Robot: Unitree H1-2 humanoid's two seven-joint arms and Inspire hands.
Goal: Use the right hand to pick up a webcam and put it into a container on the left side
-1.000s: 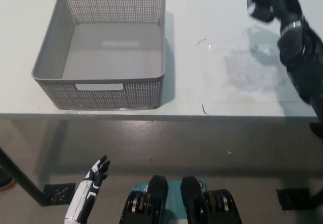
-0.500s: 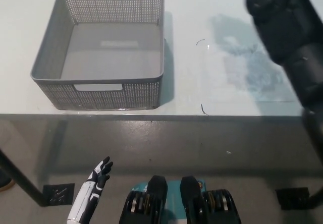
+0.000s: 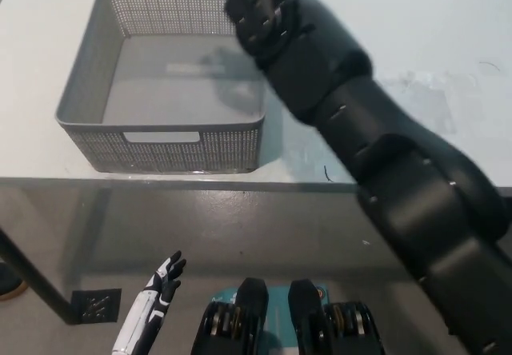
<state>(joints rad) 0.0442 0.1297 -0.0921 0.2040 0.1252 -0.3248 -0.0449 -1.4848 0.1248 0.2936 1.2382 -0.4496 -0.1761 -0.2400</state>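
Observation:
A grey perforated basket (image 3: 104, 149) with cut-out handles stands on the white table (image 3: 416, 43) at the left, and its floor is bare where it shows. My black right arm reaches across the picture from the bottom right. Its hand (image 3: 254, 5) is out of view past the top edge, and its wrist covers the basket's far right corner. I cannot make out a webcam anywhere, and whatever is under the hand is hidden. My white left hand (image 3: 162, 285) rests low at the lower left, below the table's front edge, with fingers spread and nothing in it.
The table's front edge (image 3: 160, 181) runs across the middle, with grey floor below it. A dark table leg (image 3: 32, 283) and a floor plate (image 3: 94, 305) show at the lower left. Faint smears mark the tabletop at the right.
My right arm has swung left, from the table's far right to above the basket's far right corner. The left hand has hardly moved.

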